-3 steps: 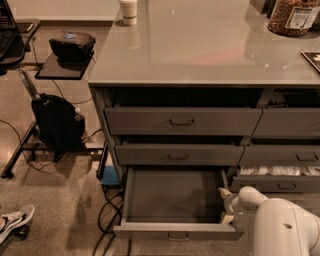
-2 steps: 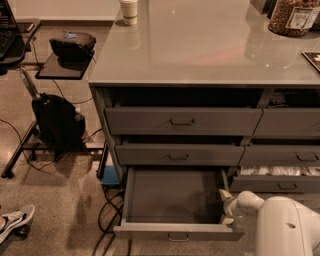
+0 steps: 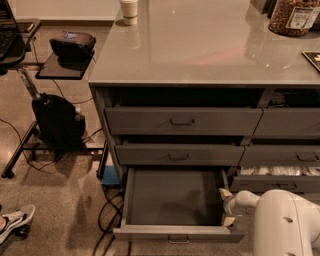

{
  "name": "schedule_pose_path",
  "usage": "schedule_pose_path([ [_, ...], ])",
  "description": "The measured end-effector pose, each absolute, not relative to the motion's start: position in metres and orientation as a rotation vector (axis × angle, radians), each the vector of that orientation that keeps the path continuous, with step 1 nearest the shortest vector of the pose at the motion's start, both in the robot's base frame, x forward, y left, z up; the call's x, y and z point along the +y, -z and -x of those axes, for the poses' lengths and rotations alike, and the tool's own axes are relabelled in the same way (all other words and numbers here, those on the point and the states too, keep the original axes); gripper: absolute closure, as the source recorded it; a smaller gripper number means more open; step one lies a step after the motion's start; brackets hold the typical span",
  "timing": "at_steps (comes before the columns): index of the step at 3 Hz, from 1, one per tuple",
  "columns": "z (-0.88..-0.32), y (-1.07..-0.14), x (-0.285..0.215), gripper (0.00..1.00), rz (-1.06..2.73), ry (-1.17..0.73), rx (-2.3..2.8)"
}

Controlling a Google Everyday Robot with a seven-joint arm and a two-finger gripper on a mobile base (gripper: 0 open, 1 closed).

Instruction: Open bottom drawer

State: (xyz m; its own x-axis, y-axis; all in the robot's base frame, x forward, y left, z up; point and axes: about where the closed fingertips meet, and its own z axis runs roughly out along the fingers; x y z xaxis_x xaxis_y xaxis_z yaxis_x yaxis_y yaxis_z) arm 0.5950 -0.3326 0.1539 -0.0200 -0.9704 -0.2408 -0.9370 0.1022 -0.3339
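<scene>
The bottom drawer (image 3: 172,200) stands pulled out from the grey cabinet, its flat grey inside bare. Its small handle (image 3: 178,240) is centred on the low front. My gripper (image 3: 226,206) is at the drawer's right front corner, by the right side wall, with its tan fingertips (image 3: 223,192) spread apart and nothing between them. My white arm (image 3: 285,225) fills the lower right corner and hides the floor there.
Two taller grey drawers (image 3: 182,121) (image 3: 178,156) sit shut above. A drawer with white items (image 3: 280,172) stands slightly open at right. A cup (image 3: 129,11) and jar (image 3: 294,17) stand on the countertop (image 3: 200,50). A black bag (image 3: 57,122), cables (image 3: 107,210) and a shoe (image 3: 15,222) lie at left.
</scene>
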Motion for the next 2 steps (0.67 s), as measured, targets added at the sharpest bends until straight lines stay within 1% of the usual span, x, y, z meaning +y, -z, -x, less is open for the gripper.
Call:
schedule_pose_path([
  [1,-0.583,-0.186,-0.336,0.0,1.854,0.15,1.931],
  [2,-0.579,-0.278,-0.359,0.0,1.769,0.331,1.836],
])
